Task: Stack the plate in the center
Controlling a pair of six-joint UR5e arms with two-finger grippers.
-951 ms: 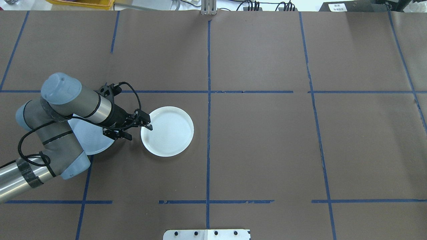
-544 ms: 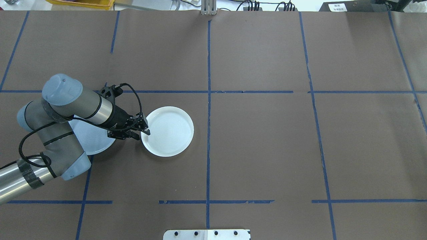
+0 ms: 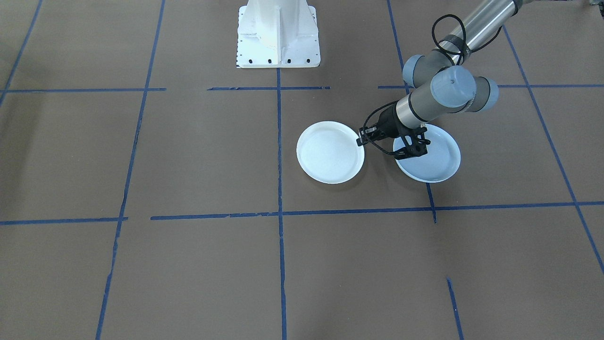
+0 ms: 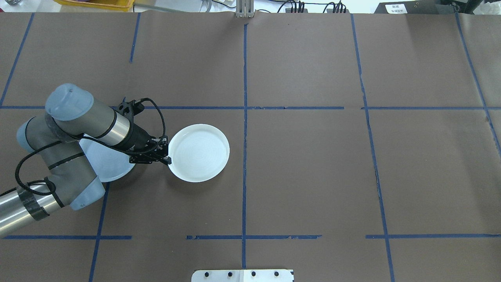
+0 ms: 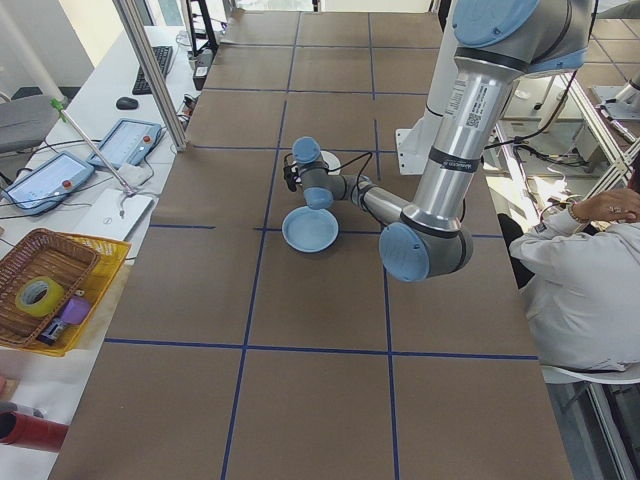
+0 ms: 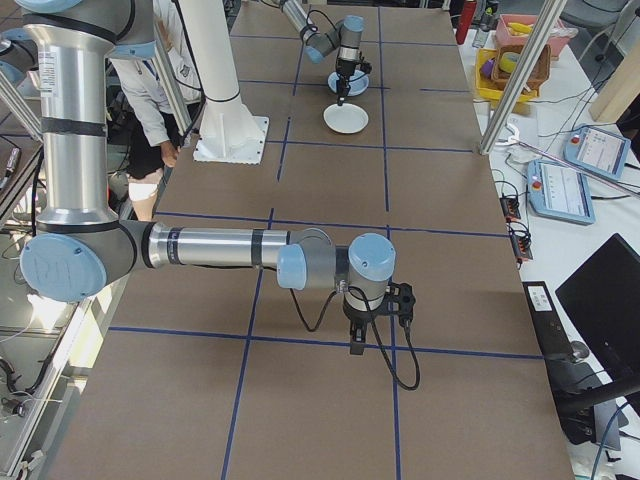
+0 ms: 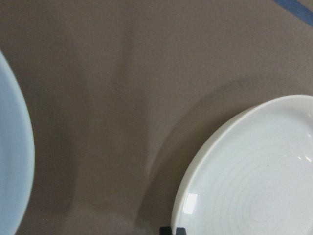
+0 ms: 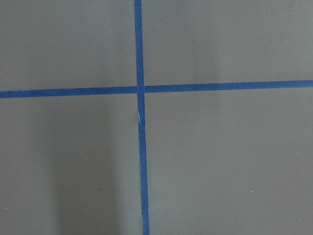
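Observation:
A white plate with concentric rings lies left of the table's middle. My left gripper is shut on its near-left rim, and in the left wrist view the fingertips meet at that plate rim. The center, a pale blue-grey plate, sits just left of it, partly under my left wrist. The two plates stand apart. My right gripper hangs over bare table far to the right; I cannot tell whether it is open or shut.
Brown paper with blue tape lines covers the table. The white robot base stands at the near middle edge. A person sits by the base. A yellow tray with a basket is beyond the table's far edge.
The left gripper's fingers, spread across the white plate's rim a second ago, have shut on it. The plate has shifted slightly right and away.

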